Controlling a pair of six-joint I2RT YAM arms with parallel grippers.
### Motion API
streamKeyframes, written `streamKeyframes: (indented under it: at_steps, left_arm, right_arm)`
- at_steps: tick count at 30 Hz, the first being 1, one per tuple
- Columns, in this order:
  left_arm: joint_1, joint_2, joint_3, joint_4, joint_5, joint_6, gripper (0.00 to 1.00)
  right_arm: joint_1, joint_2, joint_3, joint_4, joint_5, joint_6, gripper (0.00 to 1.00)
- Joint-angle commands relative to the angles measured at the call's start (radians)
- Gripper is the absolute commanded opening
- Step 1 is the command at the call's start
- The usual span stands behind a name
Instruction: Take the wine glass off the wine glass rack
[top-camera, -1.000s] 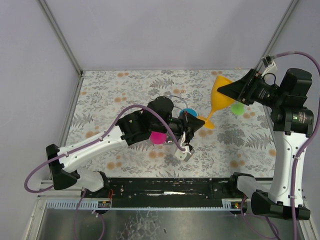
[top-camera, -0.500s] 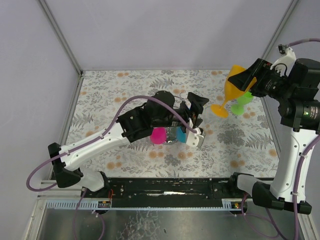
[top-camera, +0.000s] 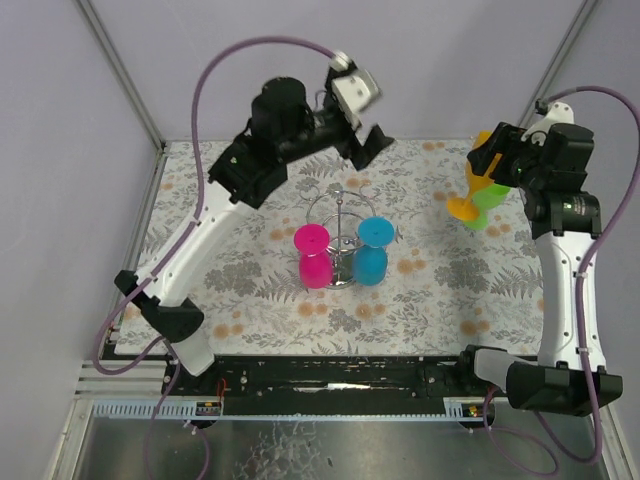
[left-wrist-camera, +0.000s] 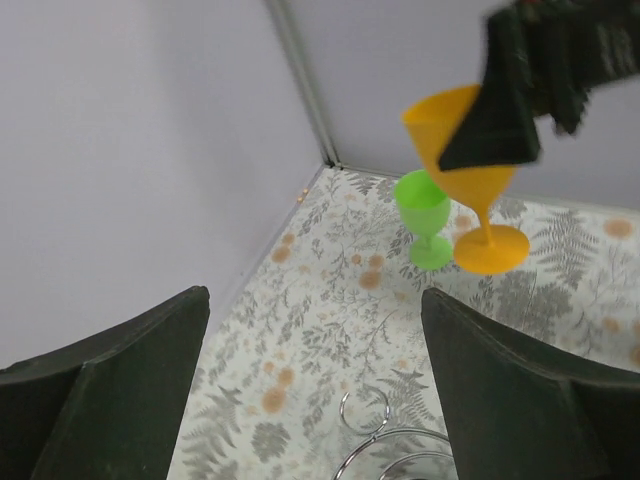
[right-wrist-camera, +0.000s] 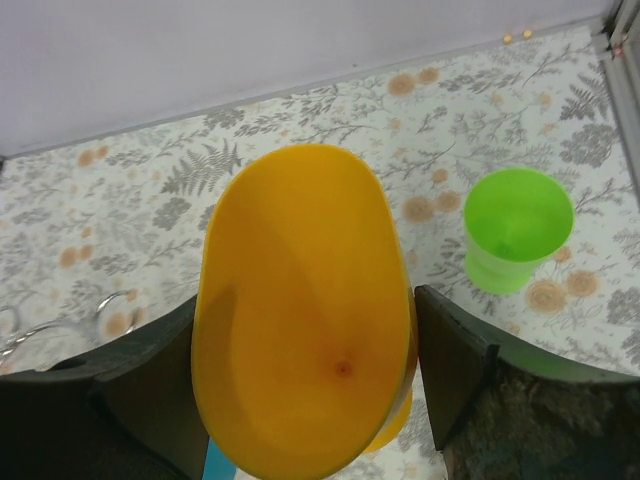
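Note:
My right gripper (top-camera: 495, 160) is shut on the bowl of an orange wine glass (top-camera: 463, 207), held upright at the table's back right. That orange glass (right-wrist-camera: 305, 310) fills the right wrist view between both dark fingers (right-wrist-camera: 470, 380). Whether its foot touches the table I cannot tell. The silver wine glass rack (top-camera: 343, 215) stands mid-table with a pink glass (top-camera: 312, 255) and a blue glass (top-camera: 371, 252) hanging from it. My left gripper (top-camera: 362, 115) is open and empty, raised high behind the rack. Its view looks past the rack's wire ring (left-wrist-camera: 390, 450) to the orange glass (left-wrist-camera: 470, 180).
A green wine glass (top-camera: 487, 208) stands upright on the table right beside the orange one, also seen as the green glass (right-wrist-camera: 515, 225) in the right wrist view. Grey walls close the table at the back and both sides, with a metal corner post (left-wrist-camera: 305, 85).
The left gripper opened and swung up from beside the rack to high behind it. The right arm carried the orange glass right and turned it upright next to the green one.

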Motion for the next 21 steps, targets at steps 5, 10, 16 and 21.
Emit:
streamKeyframes:
  at_steps: [5,10,16,21]
  left_arm:
    - [0.220,0.059,0.080,-0.108,0.193,-0.548,0.86]
    - [0.286,0.059,0.040,-0.120,0.270,-0.655,0.85]
    - [0.321,0.071,0.001,-0.144,0.338,-0.677,0.84]
    - [0.330,0.077,0.005,-0.153,0.355,-0.676,0.84]
  right_arm:
    - [0.130,0.007,-0.183,0.416,0.165,-0.121,0.58]
    - [0.179,0.014,-0.337,0.622,0.194,-0.162,0.58]
    - [0.204,0.032,-0.551,0.909,0.217,-0.200,0.59]
    - [0.207,0.077,-0.640,1.050,0.258,-0.173,0.59]
